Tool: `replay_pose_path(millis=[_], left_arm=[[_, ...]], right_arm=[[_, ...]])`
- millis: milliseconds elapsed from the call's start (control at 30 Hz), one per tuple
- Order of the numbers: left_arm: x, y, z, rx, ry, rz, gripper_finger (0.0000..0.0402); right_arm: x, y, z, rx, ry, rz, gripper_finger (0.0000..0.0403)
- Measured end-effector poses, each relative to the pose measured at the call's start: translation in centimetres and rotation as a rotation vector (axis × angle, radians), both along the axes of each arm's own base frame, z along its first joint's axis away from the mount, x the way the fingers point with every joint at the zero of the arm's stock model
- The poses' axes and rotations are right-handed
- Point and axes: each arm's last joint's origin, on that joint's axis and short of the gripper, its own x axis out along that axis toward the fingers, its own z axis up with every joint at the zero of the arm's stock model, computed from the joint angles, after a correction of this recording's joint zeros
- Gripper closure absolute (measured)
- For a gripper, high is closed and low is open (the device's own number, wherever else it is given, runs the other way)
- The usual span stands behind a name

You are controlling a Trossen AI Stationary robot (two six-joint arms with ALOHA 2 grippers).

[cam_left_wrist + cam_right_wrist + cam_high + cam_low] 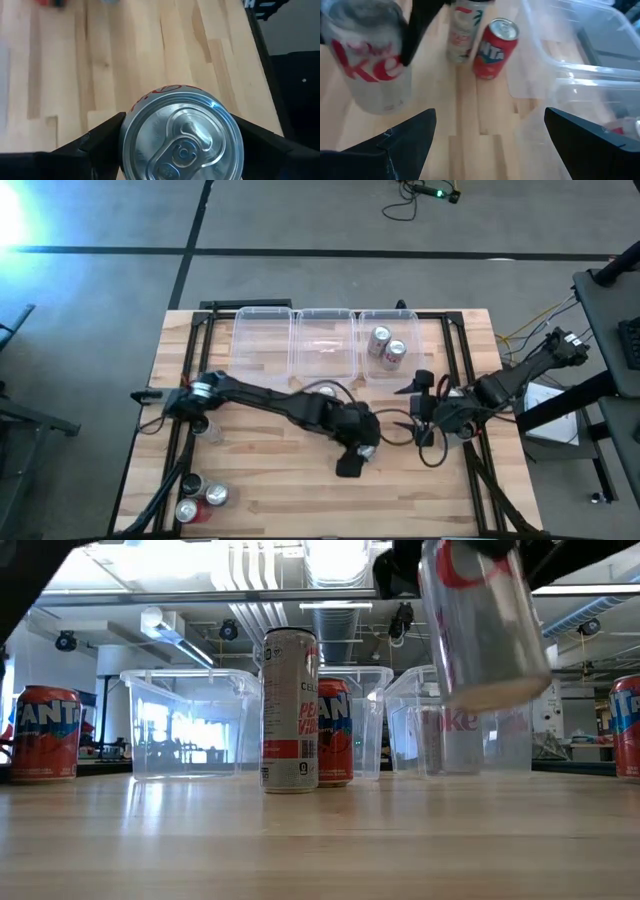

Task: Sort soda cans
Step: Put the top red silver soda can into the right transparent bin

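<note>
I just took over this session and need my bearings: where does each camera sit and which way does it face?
High: overhead, straight down; both arms, three bins.
Low: tabletop level, facing the room; arm parts along the top edge.
Left wrist: down on the held silver can; left gripper fingers.
Right wrist: across the table; open right gripper.
Shared: silver can.

The left arm reached across the middle, its left gripper (362,452) clamped on a silver can (182,134) held off the desk. The right arm bent inward from the right, its right gripper (420,408) spread wide and empty.
</note>
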Motion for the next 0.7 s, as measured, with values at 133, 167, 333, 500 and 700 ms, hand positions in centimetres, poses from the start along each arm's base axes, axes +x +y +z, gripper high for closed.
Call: replay_pose_path(millis=[133, 167, 333, 500, 700], left_arm=[[1.2, -0.4, -1.2, 0.004, 0.092, 0.039, 0.0117], [1.4, -0.6, -1.8, 0.006, 0.105, 0.037, 0.0117], [1.0, -1.0, -3.7, 0.0, 0.163, 0.045, 0.0116], [1.2, -0.8, -4.4, 0.016, 0.176, 0.061, 0.0115], [1.3, -0.9, -5.3, 0.026, 0.196, 0.043, 0.0081]], right_arm=[[0.0, 1.4, -0.8, 0.018, 0.036, 0.033, 0.0035], [0.0, 1.8, -1.0, 0.02, 0.044, 0.043, 0.0035], [0.1, 3.4, -2.1, 0.034, 0.082, 0.053, 0.0035], [0.6, 4.5, -3.3, 0.04, 0.135, 0.066, 0.0035], [1.8, 5.8, -4.8, 0.074, 0.169, 0.102, 0.0035]])
